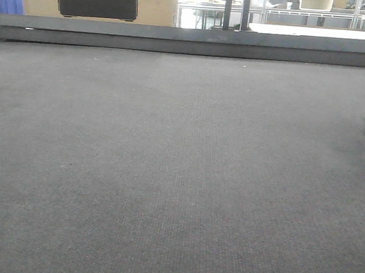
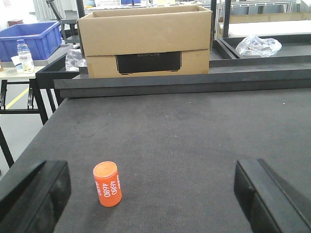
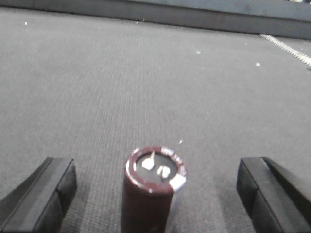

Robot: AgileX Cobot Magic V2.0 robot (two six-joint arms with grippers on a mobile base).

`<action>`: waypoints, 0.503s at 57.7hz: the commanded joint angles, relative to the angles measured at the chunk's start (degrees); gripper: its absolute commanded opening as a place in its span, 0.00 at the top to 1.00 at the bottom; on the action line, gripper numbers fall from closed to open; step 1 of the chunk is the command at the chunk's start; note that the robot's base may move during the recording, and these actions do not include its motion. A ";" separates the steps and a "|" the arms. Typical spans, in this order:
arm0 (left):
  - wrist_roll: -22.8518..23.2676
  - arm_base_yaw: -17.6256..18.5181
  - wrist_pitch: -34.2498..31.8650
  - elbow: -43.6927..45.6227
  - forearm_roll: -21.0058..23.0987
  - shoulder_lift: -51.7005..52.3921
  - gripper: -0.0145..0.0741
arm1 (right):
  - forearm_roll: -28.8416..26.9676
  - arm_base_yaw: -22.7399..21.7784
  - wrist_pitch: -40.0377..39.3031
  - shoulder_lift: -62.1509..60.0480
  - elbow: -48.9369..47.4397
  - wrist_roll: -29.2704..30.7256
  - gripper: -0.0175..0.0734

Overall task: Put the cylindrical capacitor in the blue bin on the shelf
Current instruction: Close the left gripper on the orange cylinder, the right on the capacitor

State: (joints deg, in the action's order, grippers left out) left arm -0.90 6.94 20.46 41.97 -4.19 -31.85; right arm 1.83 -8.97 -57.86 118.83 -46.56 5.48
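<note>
Now the capacitor point(image 3: 153, 187) stands upright on the desk point(image 3: 97, 87), between the wide jaws of the right pincer point(image 3: 155, 199). The left pincer point(image 2: 153, 196) is wide too and empty. If the right jaws close off-centre, one may push the capacitor over, I think.

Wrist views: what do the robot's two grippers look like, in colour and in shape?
The left gripper and the right gripper look alike. Each has two thick, blocky fingers, matte black, with flat faces and slanted edges. No cable, marking or sleeve shows on them.
</note>
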 commanded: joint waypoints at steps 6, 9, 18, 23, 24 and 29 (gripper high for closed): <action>-0.02 0.17 -0.89 -0.08 -0.28 -0.17 0.17 | 0.12 -0.06 -2.62 1.85 -1.58 0.22 0.18; -0.02 0.17 -0.89 -0.08 -0.28 -0.17 0.17 | -0.55 -0.06 -2.62 2.07 -2.08 0.22 0.18; -0.02 0.17 -0.89 -0.08 -0.28 -0.17 0.17 | -1.12 -0.06 -2.51 3.33 -3.63 0.22 0.18; -0.02 0.17 -0.89 -0.08 -0.28 -0.17 0.17 | -1.12 -0.06 -2.51 3.68 -3.99 0.17 0.18; -0.02 0.17 -0.89 -0.08 -0.28 -0.17 0.17 | -1.12 -0.06 -2.51 3.68 -3.99 0.17 0.19; -0.02 0.17 -0.89 -0.08 -0.28 -0.17 0.17 | -1.12 -0.06 -2.40 3.72 -3.99 -0.05 0.28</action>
State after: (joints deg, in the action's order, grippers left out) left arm -0.90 6.94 20.46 41.97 -4.25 -31.85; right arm 1.02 -8.97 -59.05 122.44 -50.27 5.45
